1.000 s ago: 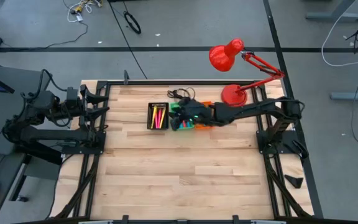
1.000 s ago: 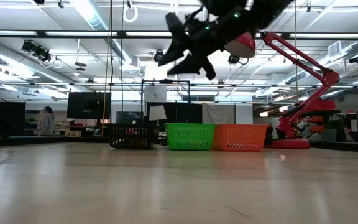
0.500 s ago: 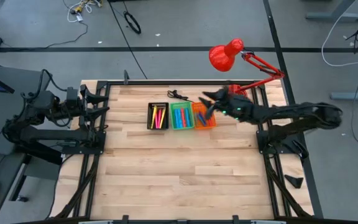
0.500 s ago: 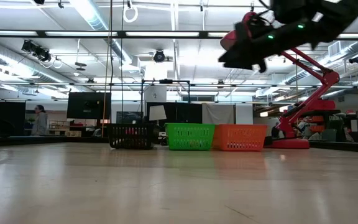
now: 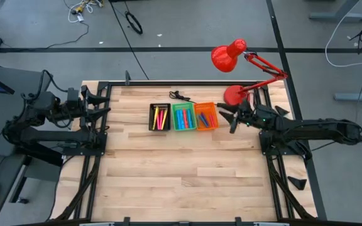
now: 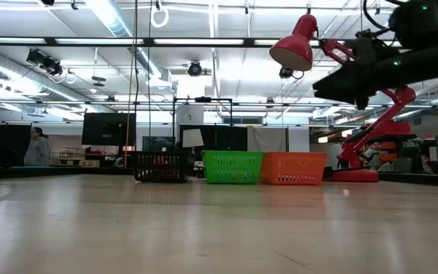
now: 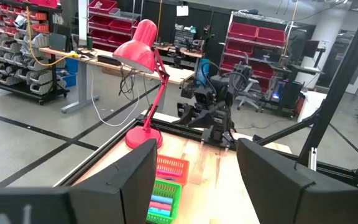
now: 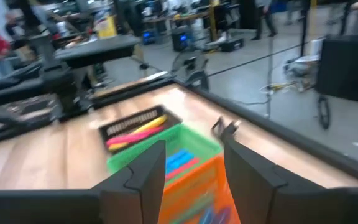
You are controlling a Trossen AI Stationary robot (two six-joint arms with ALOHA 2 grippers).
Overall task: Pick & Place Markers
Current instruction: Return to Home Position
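Three small bins stand in a row near the table's far edge: black (image 5: 159, 117), green (image 5: 183, 117) and orange (image 5: 206, 116). Markers lie inside them: pink and yellow ones in the black bin (image 8: 135, 132), blue ones in the green bin (image 8: 180, 160), and bluish-purple ones in the orange bin (image 8: 211, 214). My right gripper (image 5: 226, 117) hangs open and empty just right of the orange bin, high above the table (image 6: 327, 82). My left gripper (image 5: 103, 104) waits open at the table's left edge, its fingers (image 7: 123, 180) empty.
A red desk lamp stands with its base (image 5: 236, 95) on the far right part of the table, just behind my right gripper, and its head (image 5: 228, 55) reaches past the far edge. A small black cable (image 5: 180, 95) lies behind the bins. Bare wood (image 5: 181, 169) spreads across the near half.
My right gripper has drawn back from above the green bin toward the table's right edge, passing over the orange bin, and now sits just right of it, still high. The bins and markers have stayed put.
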